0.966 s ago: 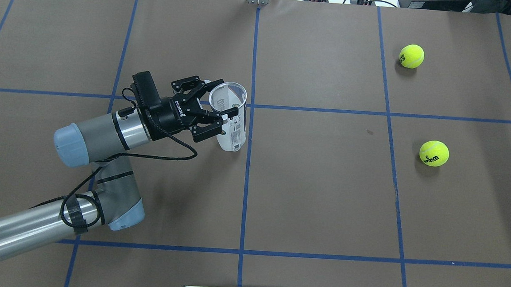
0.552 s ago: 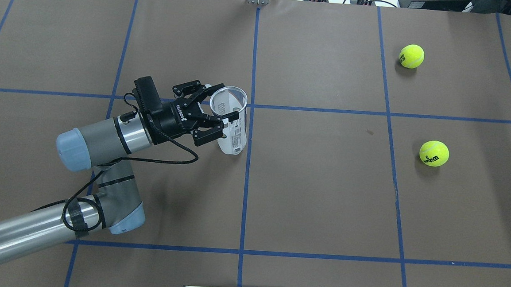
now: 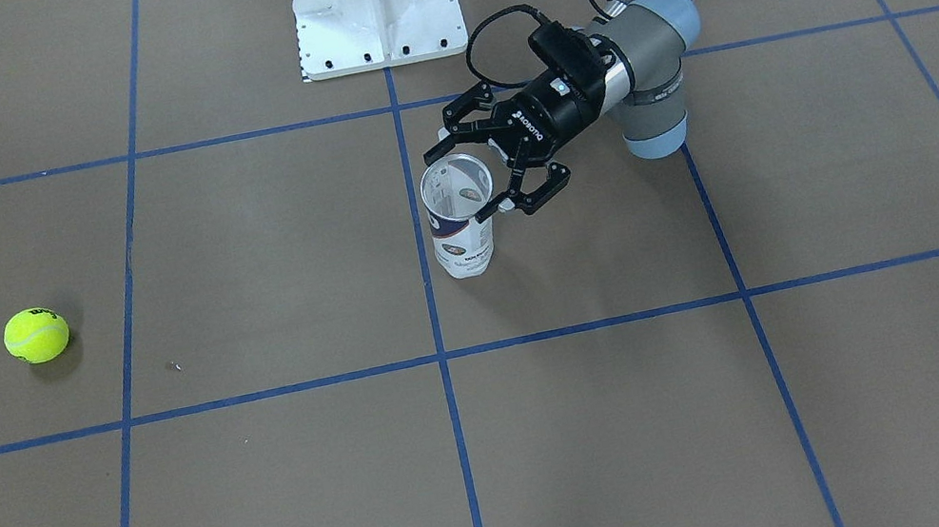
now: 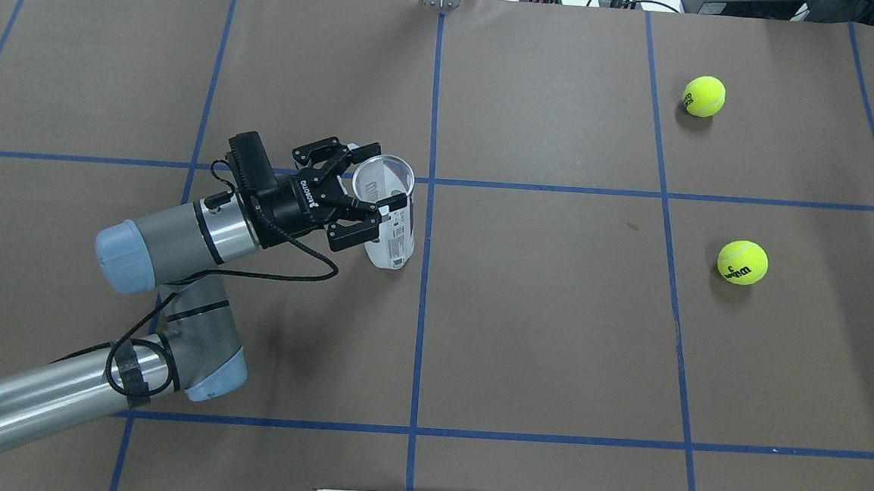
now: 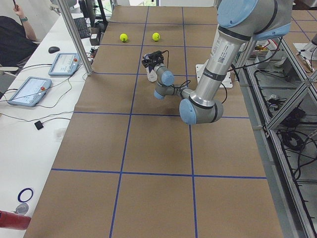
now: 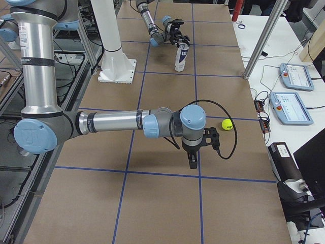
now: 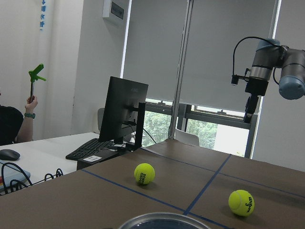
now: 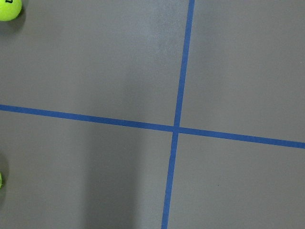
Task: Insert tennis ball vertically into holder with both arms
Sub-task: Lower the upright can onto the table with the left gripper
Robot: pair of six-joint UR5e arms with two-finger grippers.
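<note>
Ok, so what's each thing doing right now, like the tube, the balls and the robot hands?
holder: upright, top open, no ball inside, gripped near its rim.
left gripper: shut on the holder.
right gripper: pointing down over the table, nothing seen in it; open or shut, cannot tell.
far tennis ball: loose on the table, untouched.
near tennis ball: loose on the table, untouched.

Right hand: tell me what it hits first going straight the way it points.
The right hand points straight down, so it should meet the brown table paper first, near a crossing of blue tape lines. Nothing else shows in that line; its height is unclear.
</note>
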